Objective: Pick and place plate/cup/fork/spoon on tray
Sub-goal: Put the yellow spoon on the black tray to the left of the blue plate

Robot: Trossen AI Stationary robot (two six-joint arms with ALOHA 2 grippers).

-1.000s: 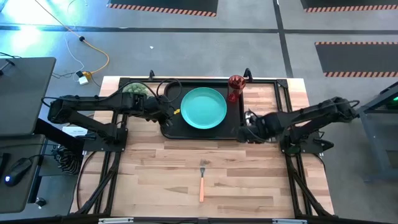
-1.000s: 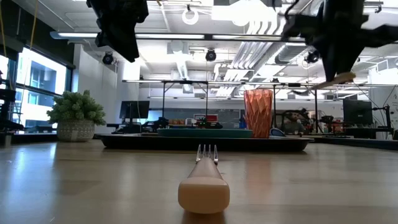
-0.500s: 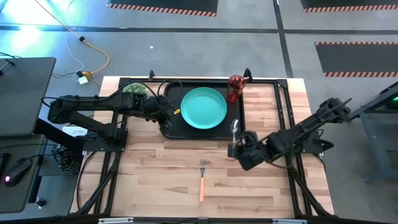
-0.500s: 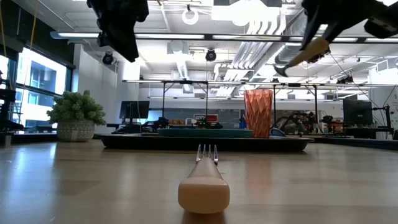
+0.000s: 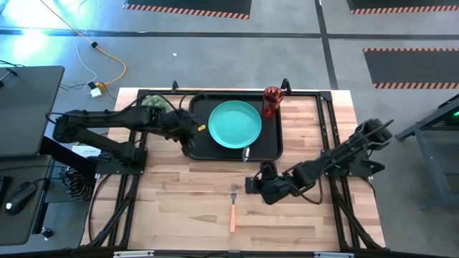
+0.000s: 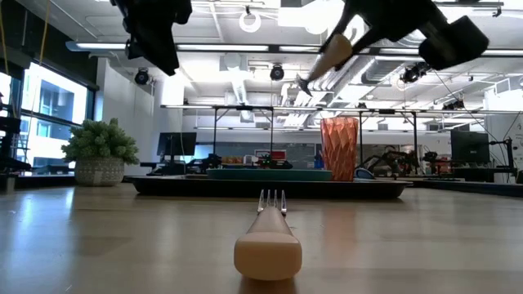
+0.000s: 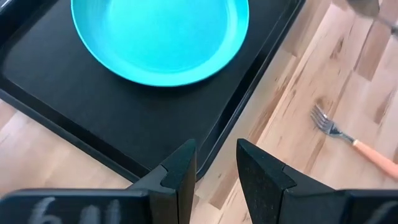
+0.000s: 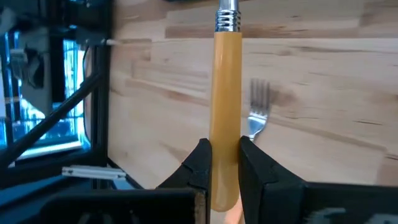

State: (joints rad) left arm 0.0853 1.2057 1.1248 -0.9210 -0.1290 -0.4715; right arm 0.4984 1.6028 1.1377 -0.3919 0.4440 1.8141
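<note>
- While the left gripper (image 5: 195, 130) hovers over the tray's (image 5: 197, 150) left edge, its jaws sit slightly apart, holding nothing.
- Plate (image 5: 234, 124) sits on the tray, cup (image 5: 272, 99) at its far right corner.
- Fork (image 5: 233, 206) lies on the table.
- Right gripper (image 5: 250, 183) pinches the spoon (image 8: 226, 93) by its handle, up above the fork.

Grey floor (image 5: 215, 57) with striped hazard tape, a potted plant (image 6: 100, 151) (left), bright ceiling lights (image 6: 253, 20).

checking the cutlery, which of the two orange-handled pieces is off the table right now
The spoon: the right gripper holds it by the handle in mid-air. The fork lies flat on the table.
</note>
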